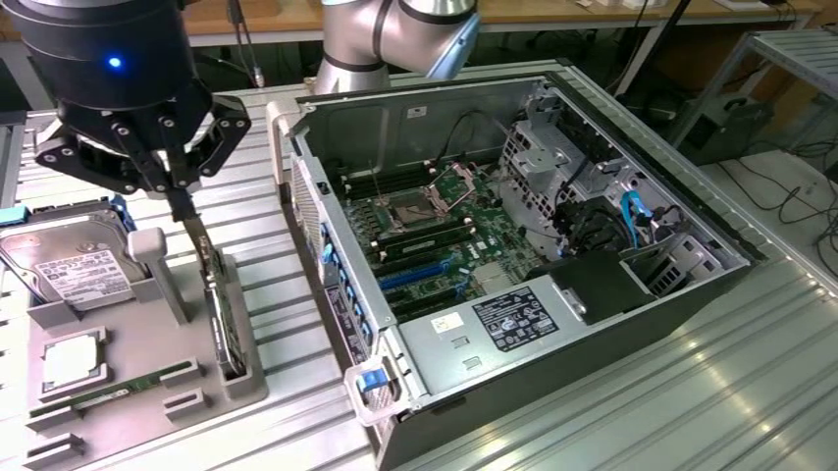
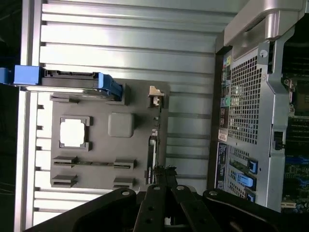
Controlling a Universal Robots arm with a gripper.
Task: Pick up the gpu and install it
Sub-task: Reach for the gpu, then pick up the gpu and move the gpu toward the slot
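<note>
1. At the exterior view's left, a grey holder (image 1: 144, 397) lies on the ribbed metal worktop (image 1: 733, 392), beside an open computer case (image 1: 590, 392).
2. The gpu (image 1: 223, 309) stands on its long edge in a slot along the side of the holder nearest the case. It is not installed.
3. The arm (image 1: 380, 39) reaches over the holder, and its jaws hang directly above the far end of the gpu, pressed together to a narrow point.
4. Their tip is at the card's upper edge. I cannot tell whether they pinch that edge or merely meet above it.
5. In the wrist view the gpu (image 2: 151, 159) shows edge-on as a thin dark strip running up to the jaws.
6. Also in the holder are a hard drive (image 1: 66, 265), a square silver chip (image 1: 73, 358) and a green memory stick (image 1: 112, 392).
7. Inside the case the motherboard (image 1: 433, 235) lies exposed.
</note>
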